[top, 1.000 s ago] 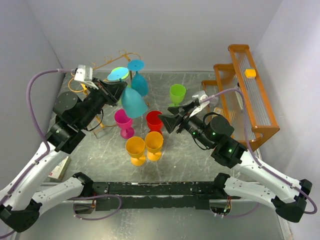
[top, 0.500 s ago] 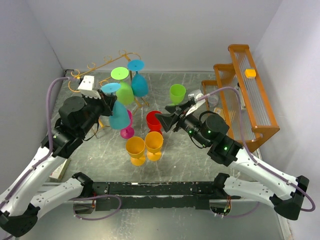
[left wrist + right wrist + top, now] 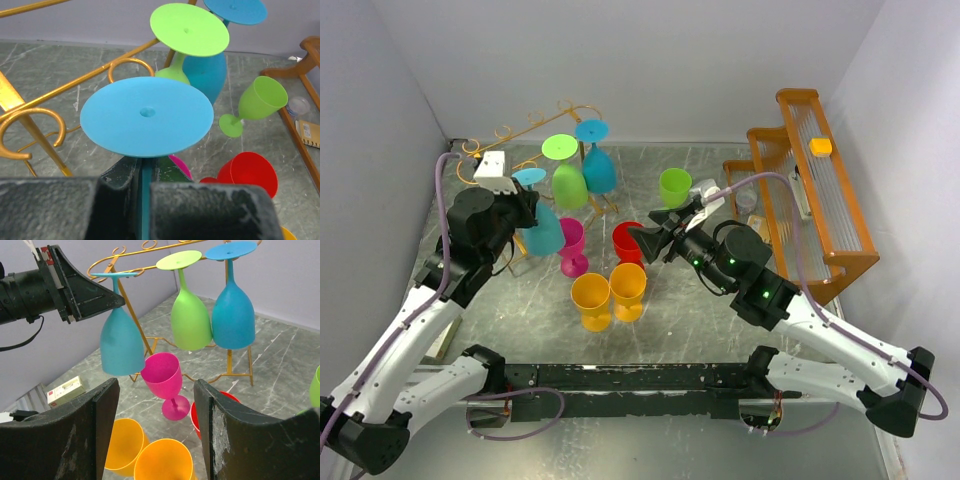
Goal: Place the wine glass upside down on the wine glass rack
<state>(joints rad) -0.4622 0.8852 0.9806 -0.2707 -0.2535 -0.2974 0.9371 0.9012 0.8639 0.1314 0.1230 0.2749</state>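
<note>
— The left gripper (image 3: pixel 142 182) is kept clenched on the stem of the teal wine glass (image 3: pixel 120 347). Since a second ago, the glass has been swung from a tilt to bowl-down.

— And it is now held at the near scroll ends of the wine glass rack (image 3: pixel 535 125). The right gripper (image 3: pixel 648 240) is seen spread open, edged slightly left.

No text, label or number can be read.

Pale lavender walls (image 3: pixel 650 60) on three sides; grey marbled surface (image 3: pixel 670 330); wooden slatted rack (image 3: pixel 825 200) right; even light.
</note>
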